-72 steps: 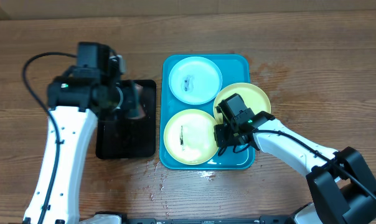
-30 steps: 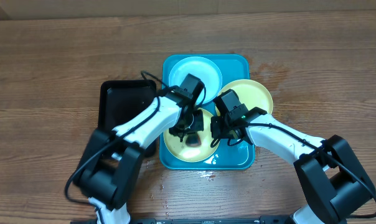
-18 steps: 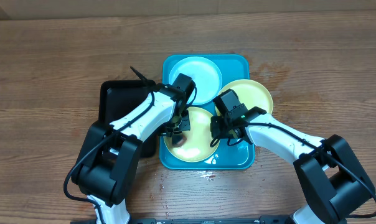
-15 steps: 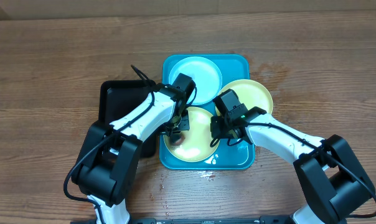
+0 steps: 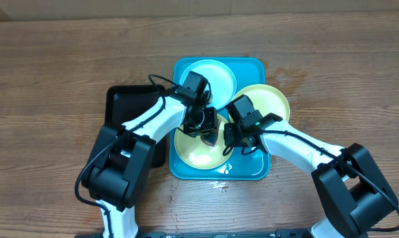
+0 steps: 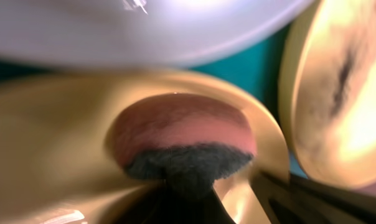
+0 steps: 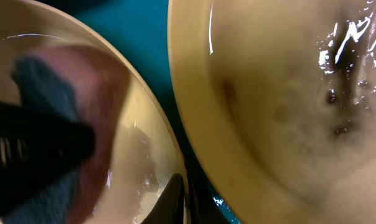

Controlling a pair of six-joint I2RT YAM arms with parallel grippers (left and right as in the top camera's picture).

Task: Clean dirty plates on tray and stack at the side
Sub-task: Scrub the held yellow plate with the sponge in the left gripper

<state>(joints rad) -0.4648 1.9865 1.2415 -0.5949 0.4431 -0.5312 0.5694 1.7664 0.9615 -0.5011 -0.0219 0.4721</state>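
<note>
Nearest on the tray (image 5: 252, 170), a yellow-green plate (image 5: 193, 155) lies under the left jaws, which pinch a pink sponge (image 6: 178, 134) against its middle. The right jaws sit at its right rim, shut. Beyond lies a smudged yellow plate (image 5: 272, 102), then a blue-white plate (image 5: 219, 71).

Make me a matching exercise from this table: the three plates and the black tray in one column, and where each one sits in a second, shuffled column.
Things:
1. blue-white plate
2. front yellow plate
3. right yellow plate
4. black tray

Places:
A. on the table, left of the turquoise tray
B. under the sponge
C. at the far end of the turquoise tray
D. overhanging the turquoise tray's right rim

Pairs: 1-C, 2-B, 3-D, 4-A
</note>
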